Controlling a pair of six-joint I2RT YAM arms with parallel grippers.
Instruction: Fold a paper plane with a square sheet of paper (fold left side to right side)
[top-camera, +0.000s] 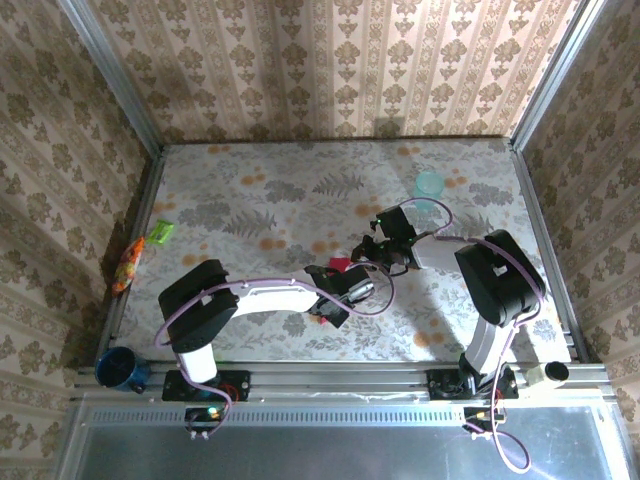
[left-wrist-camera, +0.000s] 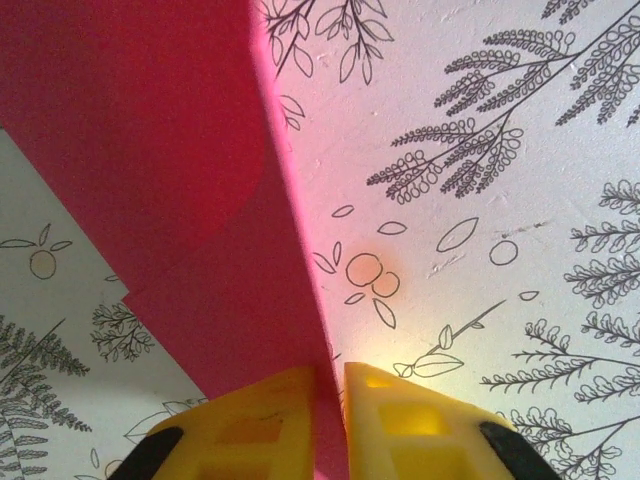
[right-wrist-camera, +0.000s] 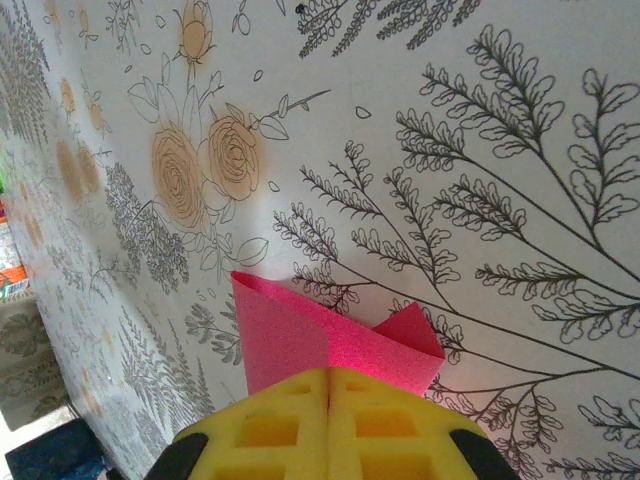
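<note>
the left tool (left-wrist-camera: 335, 378) has its 2 yellow fingers (left-wrist-camera: 265, 420) drawn almost together, with only a thin slit between them. the edge of the sheet of paper (left-wrist-camera: 150, 150) runs down into that slit, so this tool is closing on the paper. from the fingertips the magenta-red sheet spreads up and to the left across the left wrist view. its long straight edge is lifted off the desk (left-wrist-camera: 480, 300) and throws a pink glow on the leaf print beside it. low on the left side a step in the outline shows a 2nd layer of paper

the right tool (right-wrist-camera: 328, 385) is closed, its 2 yellow fingers pressed flat against each other, and the same paper comes out from between their tips, so it grips the sheet. 2 flaps rise from that grip: a broad one on the left with a pointed upper corner, and a smaller pointed one on the right

in the top view both tools meet a little right of the desk's middle, the left one nearer the bases, the right one further back, with a small patch of red showing between them. a pale teal cup (top-camera: 428, 185) stands upright further back, apart from the tools. a green packet (top-camera: 162, 232) and an orange packet (top-camera: 127, 265) lie at the desk's left edge, well apart from the paper. a dark blue mug (top-camera: 118, 368) sits at the near left corner
</note>
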